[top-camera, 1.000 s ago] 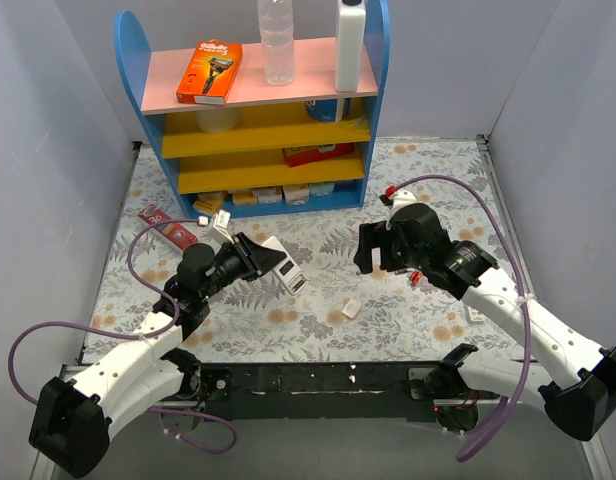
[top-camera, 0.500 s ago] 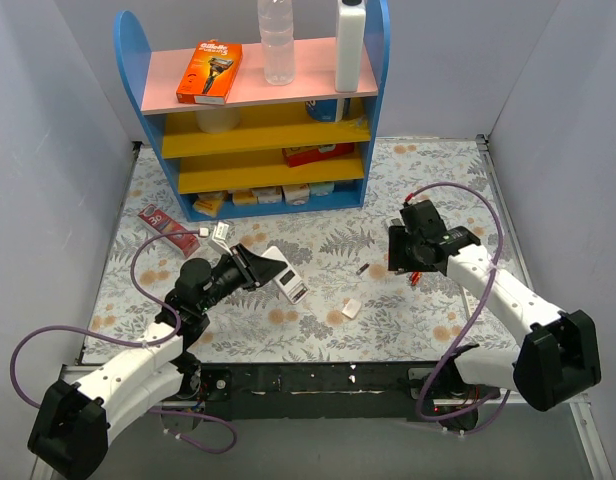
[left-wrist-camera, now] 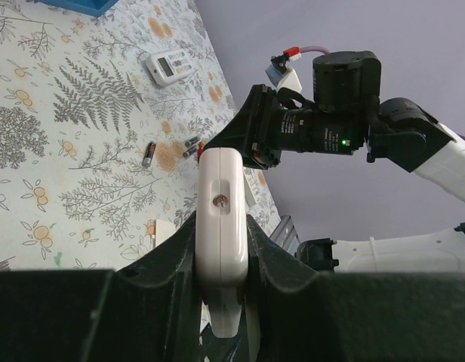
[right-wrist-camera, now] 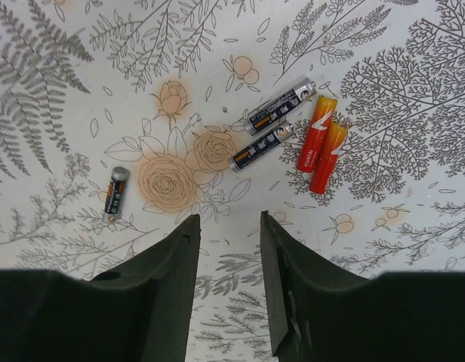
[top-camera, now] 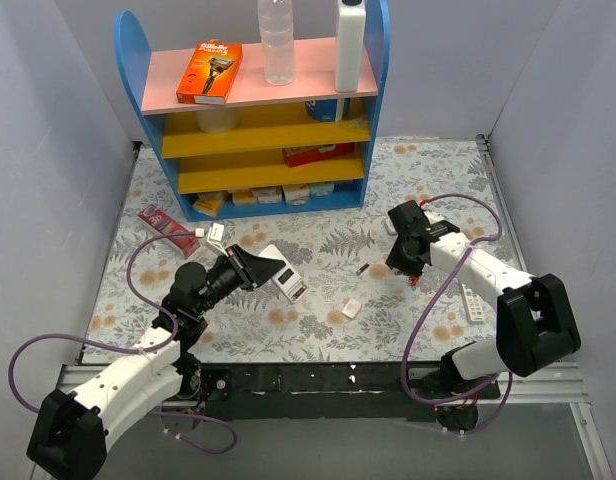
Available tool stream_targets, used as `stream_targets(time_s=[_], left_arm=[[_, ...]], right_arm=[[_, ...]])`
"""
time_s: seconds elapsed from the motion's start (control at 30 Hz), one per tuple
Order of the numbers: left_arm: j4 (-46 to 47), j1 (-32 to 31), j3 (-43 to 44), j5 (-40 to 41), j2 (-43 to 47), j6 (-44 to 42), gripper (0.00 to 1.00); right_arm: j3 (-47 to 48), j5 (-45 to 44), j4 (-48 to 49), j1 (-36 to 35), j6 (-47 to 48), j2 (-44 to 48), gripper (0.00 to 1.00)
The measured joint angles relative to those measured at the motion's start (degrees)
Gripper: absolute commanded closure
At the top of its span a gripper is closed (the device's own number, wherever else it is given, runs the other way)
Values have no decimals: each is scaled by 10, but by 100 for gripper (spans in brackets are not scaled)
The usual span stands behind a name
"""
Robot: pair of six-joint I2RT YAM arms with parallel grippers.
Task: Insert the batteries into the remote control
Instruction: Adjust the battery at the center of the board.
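Note:
The remote control (left-wrist-camera: 221, 196) shows edge-on and white in the left wrist view, clamped between both fingers of my left gripper (left-wrist-camera: 221, 226). From above, the remote control (top-camera: 287, 274) is held off the mat by the left gripper (top-camera: 260, 268). My right gripper (right-wrist-camera: 229, 222) points down at the mat, jaws apart with nothing between them. Beyond its tips lie two black batteries (right-wrist-camera: 272, 127) and two red batteries (right-wrist-camera: 321, 145) side by side. One more black battery (right-wrist-camera: 116, 191) lies apart to the left. In the top view the right gripper (top-camera: 403, 262) hovers by the red batteries (top-camera: 413, 278).
A small white cover piece (top-camera: 351, 308) lies mid-mat. A narrow white remote (top-camera: 471, 302) lies under the right arm. Another small remote with a screen (left-wrist-camera: 170, 66) lies farther off. The blue shelf (top-camera: 258, 120) stands at the back, with a red box (top-camera: 168, 228) to its left.
The right arm has swung its gripper down over the batteries, and its jaws have narrowed. The left arm has shifted slightly, still holding the remote.

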State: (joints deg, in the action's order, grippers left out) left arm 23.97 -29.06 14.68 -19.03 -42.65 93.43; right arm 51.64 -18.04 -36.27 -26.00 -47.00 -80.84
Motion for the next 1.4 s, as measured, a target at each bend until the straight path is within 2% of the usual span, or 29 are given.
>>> stream_targets(time_s=[0.27, 0.47, 1.4], left_arm=[[-6, 0, 0, 2, 9, -1, 100], [-9, 0, 0, 2, 9, -2, 100], [-14, 0, 0, 2, 7, -2, 100]], right_arm=[[-8, -8, 33, 22, -82, 0, 55], [-28, -2, 48, 41, -110, -11, 55], [-54, -10, 90, 46, -130, -54, 61]])
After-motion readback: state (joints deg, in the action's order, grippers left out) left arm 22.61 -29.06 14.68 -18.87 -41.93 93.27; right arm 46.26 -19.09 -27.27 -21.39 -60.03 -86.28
